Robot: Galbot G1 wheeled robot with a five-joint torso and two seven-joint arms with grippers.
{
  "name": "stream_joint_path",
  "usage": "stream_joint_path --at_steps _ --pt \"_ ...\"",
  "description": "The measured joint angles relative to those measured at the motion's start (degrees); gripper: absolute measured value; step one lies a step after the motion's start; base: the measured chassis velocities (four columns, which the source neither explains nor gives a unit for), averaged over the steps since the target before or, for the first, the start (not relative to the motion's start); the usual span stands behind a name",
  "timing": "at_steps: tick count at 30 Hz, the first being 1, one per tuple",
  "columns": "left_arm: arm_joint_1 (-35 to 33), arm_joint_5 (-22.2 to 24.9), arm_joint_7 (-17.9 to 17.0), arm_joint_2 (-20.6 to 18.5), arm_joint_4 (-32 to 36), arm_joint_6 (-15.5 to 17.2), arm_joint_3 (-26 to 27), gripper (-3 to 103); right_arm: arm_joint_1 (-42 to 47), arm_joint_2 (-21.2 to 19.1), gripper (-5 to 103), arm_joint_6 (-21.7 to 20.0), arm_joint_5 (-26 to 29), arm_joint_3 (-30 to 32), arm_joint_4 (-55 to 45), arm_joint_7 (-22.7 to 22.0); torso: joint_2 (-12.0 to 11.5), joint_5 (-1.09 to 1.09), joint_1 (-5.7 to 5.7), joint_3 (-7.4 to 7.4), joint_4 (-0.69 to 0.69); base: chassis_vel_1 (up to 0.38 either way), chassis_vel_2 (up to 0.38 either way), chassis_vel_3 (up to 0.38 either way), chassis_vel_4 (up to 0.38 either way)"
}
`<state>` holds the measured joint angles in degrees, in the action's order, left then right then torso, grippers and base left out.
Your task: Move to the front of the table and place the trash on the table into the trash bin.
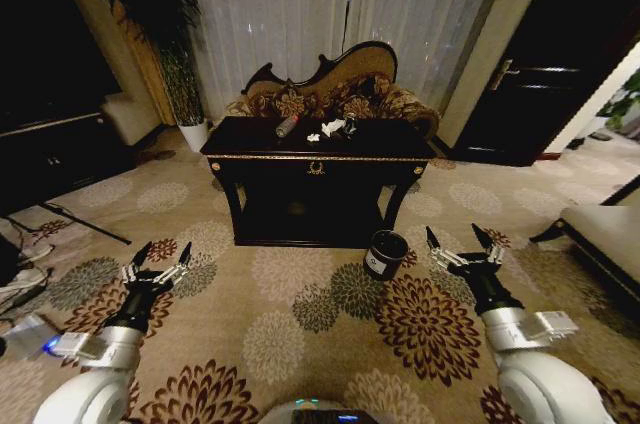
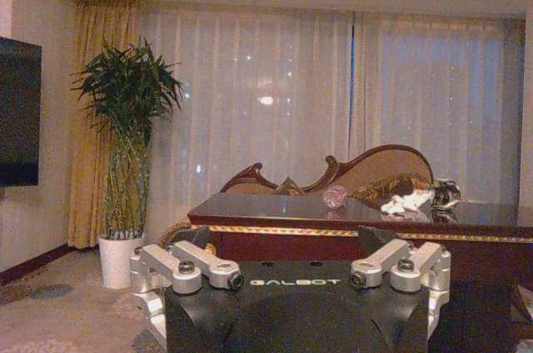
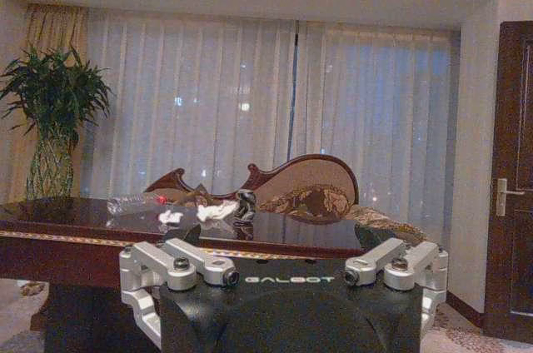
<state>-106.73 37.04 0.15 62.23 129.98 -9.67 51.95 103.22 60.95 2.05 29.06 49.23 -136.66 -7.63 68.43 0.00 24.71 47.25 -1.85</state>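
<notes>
Both arms are held just above table height, well short of the table (image 1: pixel 316 157). The left gripper (image 1: pixel 157 262) and the right gripper (image 1: pixel 460 244) each have their fingers spread apart and hold nothing.

The trash lies on the tabletop:
- Bottle (image 1: pixel 287 126), on its side toward the robot's left. Expect it to be light, smooth and prone to rolling. Take it across the middle of the body.
- Paper scraps (image 1: pixel 331 129), near the centre. Expect them to be soft and nearly weightless. Pinch the bulk of each wad.
- Can (image 1: pixel 350 125), just beside the scraps. Probably rigid and slick. Close on its side wall.

The trash bin (image 1: pixel 385 253) stands on the carpet near the table's right front leg.
</notes>
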Motion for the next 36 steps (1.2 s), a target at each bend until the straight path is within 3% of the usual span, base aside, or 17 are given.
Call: stream_joint_path --at_steps 36 --pt "-0.5 -0.6 0.0 0.0 0.5 0.1 -0.3 98 0.1 -0.4 100 0.4 0.7 0.2 0.5 0.8 0.0 0.0 0.0 0.0 0.0 -0.103 0.108 0.101 -0.103"
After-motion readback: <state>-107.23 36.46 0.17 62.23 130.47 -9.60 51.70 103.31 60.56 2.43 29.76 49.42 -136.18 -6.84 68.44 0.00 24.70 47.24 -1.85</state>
